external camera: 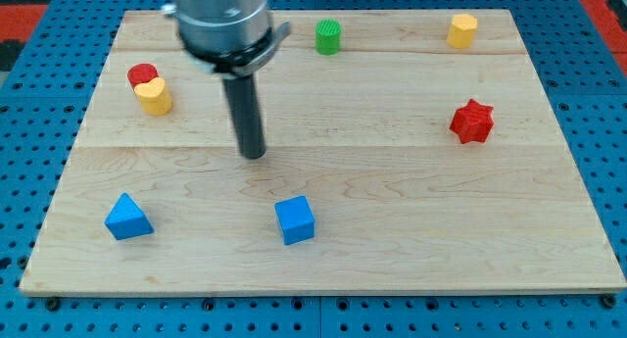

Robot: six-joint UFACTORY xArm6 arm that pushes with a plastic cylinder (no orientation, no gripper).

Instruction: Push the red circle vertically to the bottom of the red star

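Red circle (142, 74) touches the yellow heart (153, 96), so you'd drag both; my tip (254, 154) sits apart, no gripper, red star (472, 121) far right.

Red circle (141, 74) & star (472, 120), 2 yellow blocks (153, 96) (462, 30), green (328, 36), 2 blue (128, 217) (295, 220), pale wood-grain board (392, 230).

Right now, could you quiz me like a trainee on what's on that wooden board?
1. True or false: my tip touches the red circle.
2. Which block sits right against the red circle? A) green block B) yellow heart C) blue cube
3. Fill in: the red star lies toward the view's ____ side.

Key: 1. False; the tip stands apart, lower and to the right. 2. B. 3. Right.
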